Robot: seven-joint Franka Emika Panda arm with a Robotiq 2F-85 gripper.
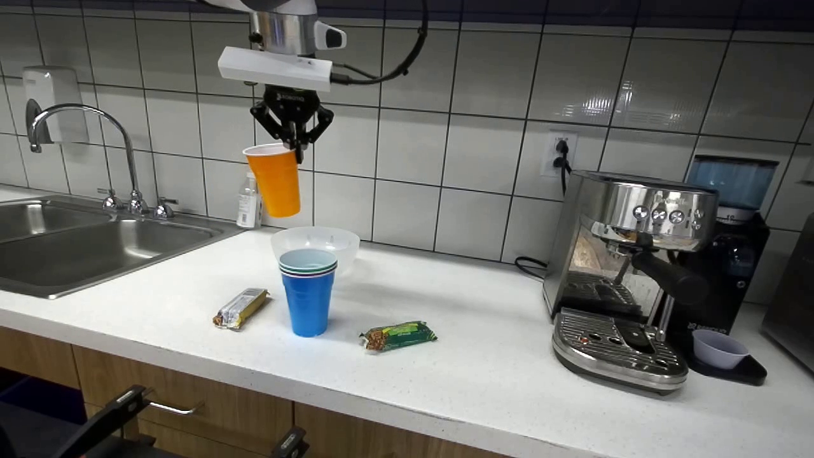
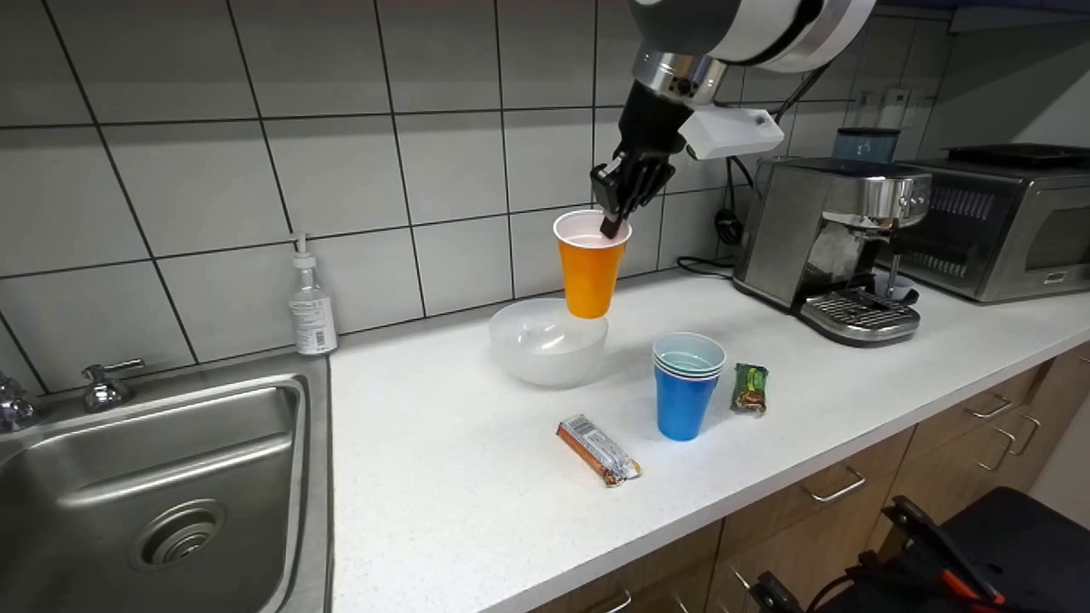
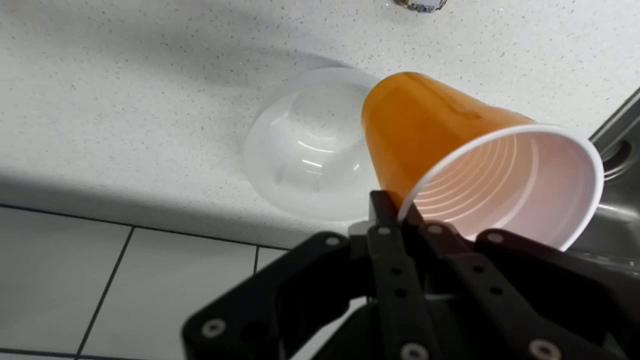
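Observation:
My gripper [image 1: 297, 152] is shut on the rim of an orange cup [image 1: 276, 183], one finger inside and one outside. The cup has a white inside, hangs slightly tilted in the air, and looks empty in the wrist view [image 3: 420, 120]. Below it stands a translucent white bowl [image 2: 545, 353], apart from the cup; it shows in the wrist view [image 3: 295, 195] with nothing seen in it. A stack of blue cups [image 1: 310, 302] stands upright in front of the bowl. A silver-and-yellow wrapped bar [image 1: 243, 308] and a green wrapped bar [image 1: 400, 335] lie on either side of the stack.
A steel sink [image 2: 315, 477] with a tall faucet [image 1: 130, 152] is at one end of the white counter [image 2: 443, 511]. A soap bottle [image 2: 312, 311] stands by the tiled wall. A coffee machine [image 1: 636, 210], a grinder [image 1: 731, 254] and an oven [image 2: 1005, 221] stand at the other end.

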